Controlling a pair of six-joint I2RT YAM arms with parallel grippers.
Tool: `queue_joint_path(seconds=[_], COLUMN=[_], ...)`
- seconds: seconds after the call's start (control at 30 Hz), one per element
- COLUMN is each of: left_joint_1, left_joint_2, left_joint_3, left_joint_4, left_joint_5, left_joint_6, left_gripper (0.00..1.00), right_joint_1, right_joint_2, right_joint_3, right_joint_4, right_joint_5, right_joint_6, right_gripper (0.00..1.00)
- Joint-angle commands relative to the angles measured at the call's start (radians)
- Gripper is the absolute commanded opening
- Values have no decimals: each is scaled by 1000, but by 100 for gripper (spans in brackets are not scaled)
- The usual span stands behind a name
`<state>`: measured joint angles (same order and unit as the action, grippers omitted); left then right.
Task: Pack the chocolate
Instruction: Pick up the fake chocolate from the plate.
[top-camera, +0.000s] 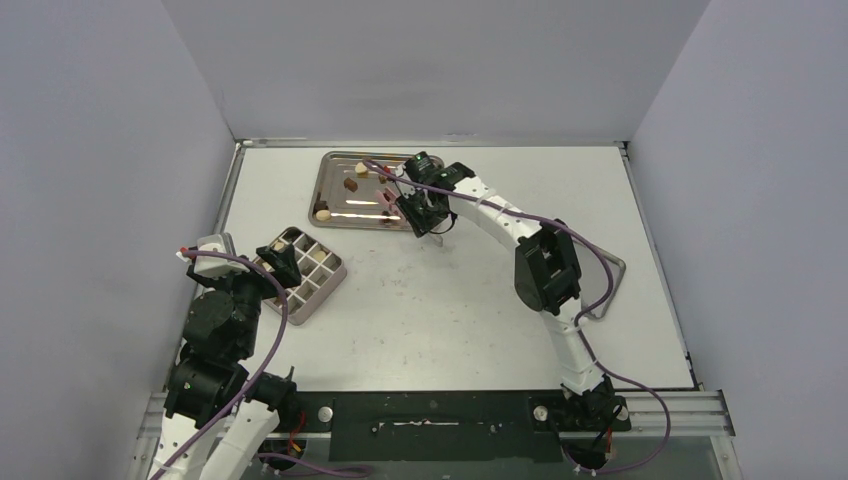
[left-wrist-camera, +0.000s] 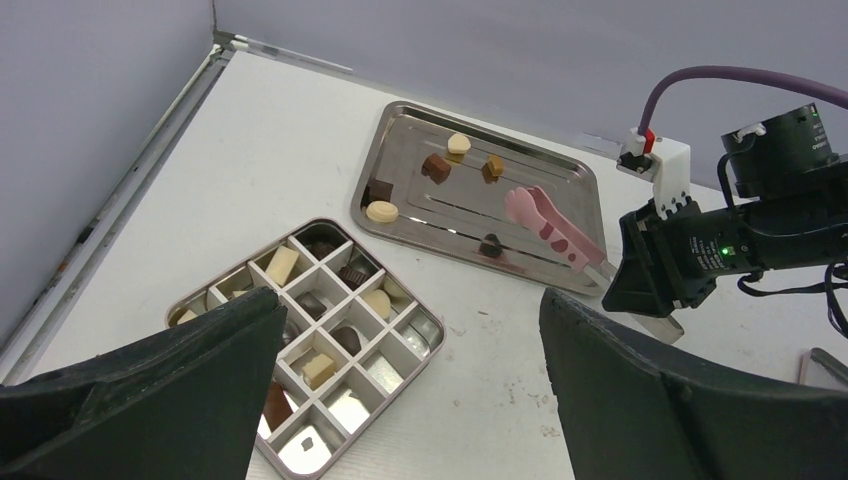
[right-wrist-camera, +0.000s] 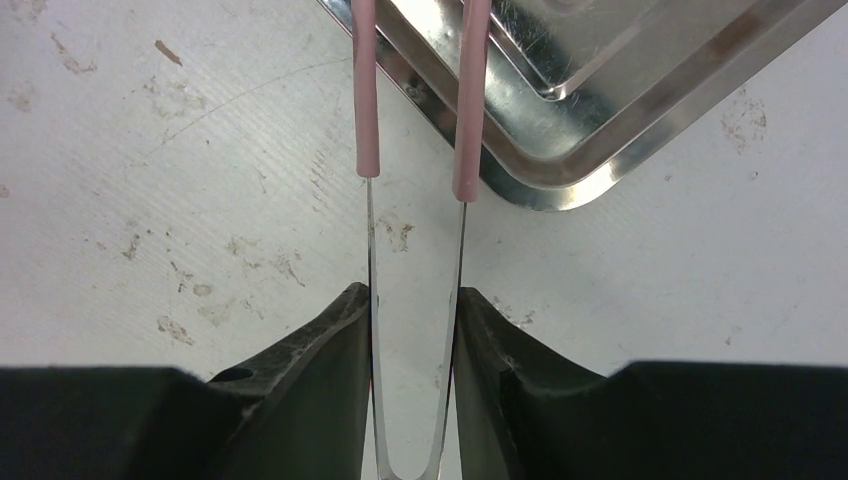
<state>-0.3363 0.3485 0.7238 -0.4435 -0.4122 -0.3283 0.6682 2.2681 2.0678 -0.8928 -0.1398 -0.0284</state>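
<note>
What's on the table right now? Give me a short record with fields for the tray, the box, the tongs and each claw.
tray: metal tray at the far side, about six loose chocolate pieces on it
box: divided box by the left arm, several cells filled, some empty
tongs: pink tongs, tips over the tray, nothing seen between them
left claw: left claw open, above the box, holding nothing
right claw: right claw shut on the tongs' metal handle
</note>
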Motion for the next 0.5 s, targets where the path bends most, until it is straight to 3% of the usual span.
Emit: queue_joint_path(seconds=[0.0, 0.47], left_joint_1=[10, 17], left_joint_2=[-7, -28], left_joint_3=[20, 38], left_joint_4=[37, 13], left_joint_5=[-5, -71], left_joint_6=[8, 9], left_gripper=[97, 97], right_joint_1=[11, 194], right_joint_2=[-131, -322], right_joint_3=[-33, -259], right_joint_4=[62, 188], right_joint_5=[-28, -17], right_joint_6=[17, 105], right_gripper=[11, 11])
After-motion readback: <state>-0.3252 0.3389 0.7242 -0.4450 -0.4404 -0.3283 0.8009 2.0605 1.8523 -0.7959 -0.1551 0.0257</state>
